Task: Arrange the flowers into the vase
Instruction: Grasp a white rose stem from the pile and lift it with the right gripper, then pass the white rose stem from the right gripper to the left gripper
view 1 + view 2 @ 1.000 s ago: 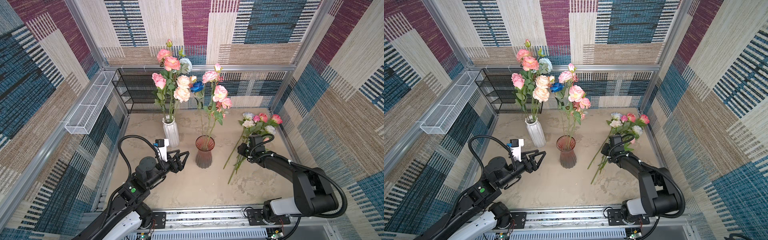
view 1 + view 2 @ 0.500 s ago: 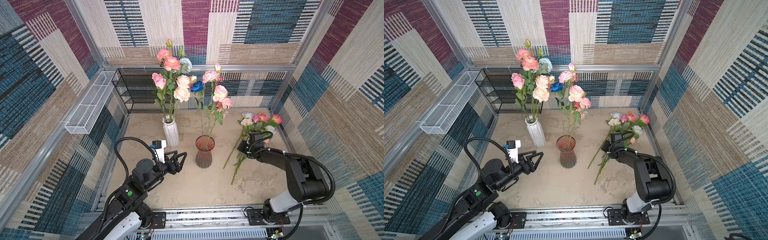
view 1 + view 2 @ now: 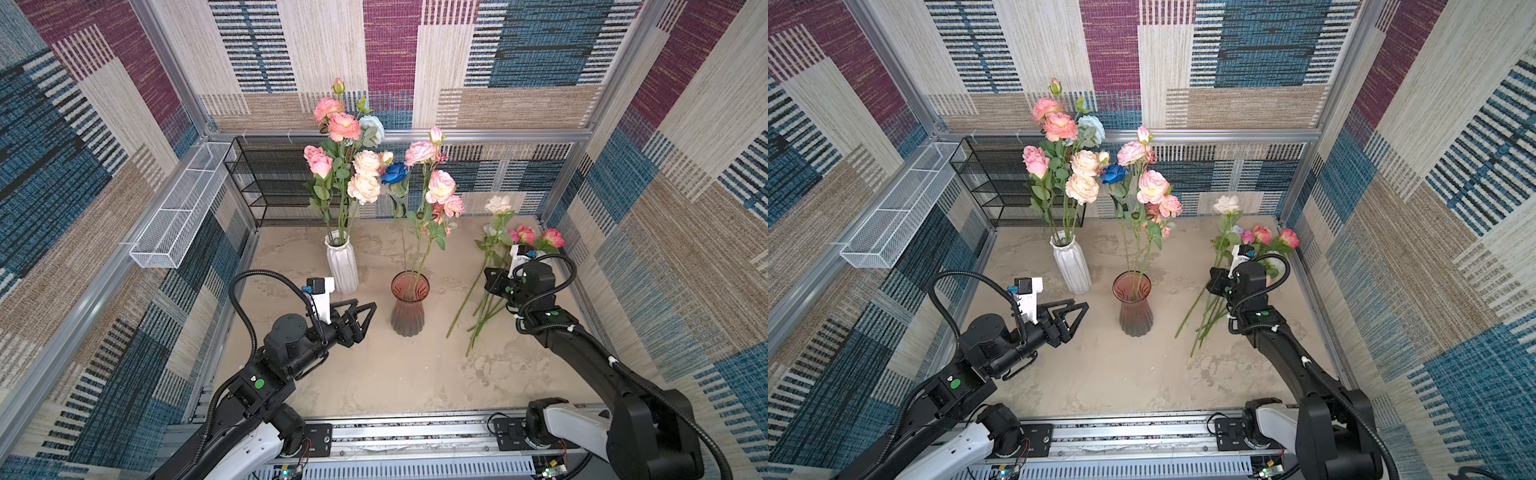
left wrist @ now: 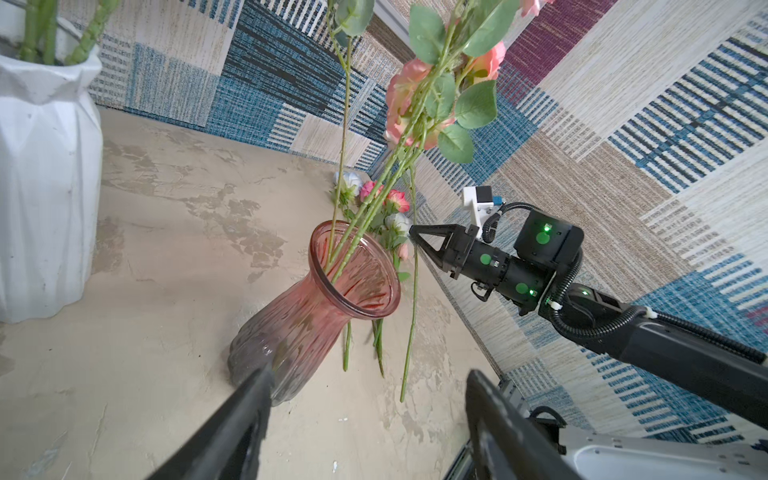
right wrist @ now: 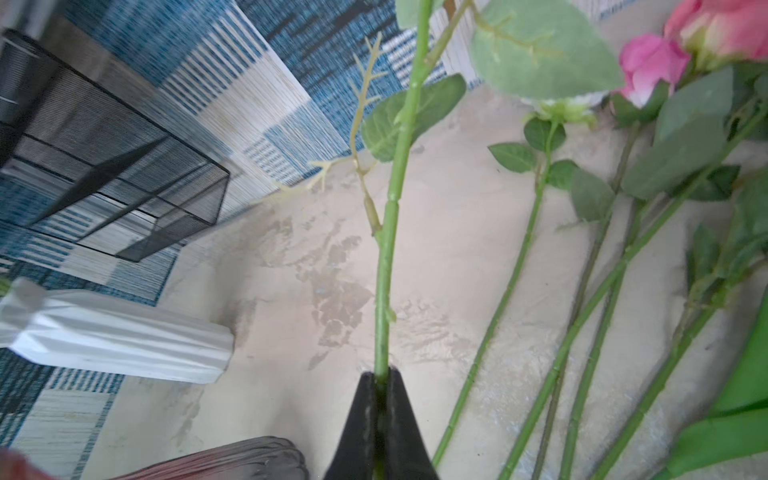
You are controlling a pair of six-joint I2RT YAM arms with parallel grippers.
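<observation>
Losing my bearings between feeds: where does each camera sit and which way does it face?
Top views: high above the robot's base, looking down at the table; both arms, left gripper and right gripper show.
Left wrist: on the left arm, facing the pink vase and the right arm; its open gripper frames the shot.
Right wrist: on the right arm, looking along a flower stem clamped in its shut gripper.
Shared: both wrist views catch the white vase.

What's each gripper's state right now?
Left gripper: open, holding nothing.
Right gripper: closed on a flower, gripping its stem.
</observation>
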